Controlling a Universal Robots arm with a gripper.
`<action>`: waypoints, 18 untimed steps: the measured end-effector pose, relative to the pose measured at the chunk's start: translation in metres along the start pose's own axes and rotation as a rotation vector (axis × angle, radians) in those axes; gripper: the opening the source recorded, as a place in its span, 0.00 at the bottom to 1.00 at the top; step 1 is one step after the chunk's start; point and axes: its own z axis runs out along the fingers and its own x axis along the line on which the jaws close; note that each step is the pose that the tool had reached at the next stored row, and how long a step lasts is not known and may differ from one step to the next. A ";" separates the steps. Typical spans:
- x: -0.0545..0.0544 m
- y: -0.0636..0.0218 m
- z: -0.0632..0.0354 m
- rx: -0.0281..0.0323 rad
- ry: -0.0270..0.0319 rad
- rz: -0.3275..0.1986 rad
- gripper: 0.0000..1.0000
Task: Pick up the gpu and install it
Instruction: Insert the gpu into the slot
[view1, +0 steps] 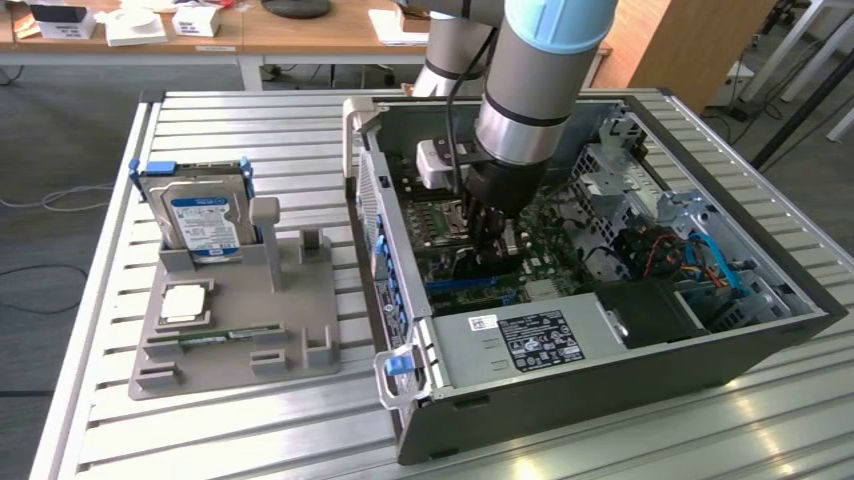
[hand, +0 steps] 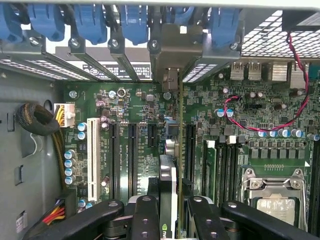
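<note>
Claw grips gpu edge-on; its lower edge hidden.

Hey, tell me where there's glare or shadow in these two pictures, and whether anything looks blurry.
Exterior view: bright glare on the table by the computer case, whose interior sits in shadow. Wrist view: motherboard evenly lit, light glowing through the rear vents, and the gripper holding the gpu looks soft.

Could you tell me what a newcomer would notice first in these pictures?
Probably the arm reaching down into the open computer case, its gripper shut on the gpu, held edge-on above the green motherboard. Next, the hard drive upright in the grey holder at the exterior view's left.
</note>
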 end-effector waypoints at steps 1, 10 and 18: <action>0.000 0.0000 0.0000 0.0000 0.0000 0.000 0.27; 0.000 0.0006 0.0020 -0.0002 0.0007 0.000 0.27; 0.000 0.0014 0.0033 -0.0001 0.0007 0.000 0.27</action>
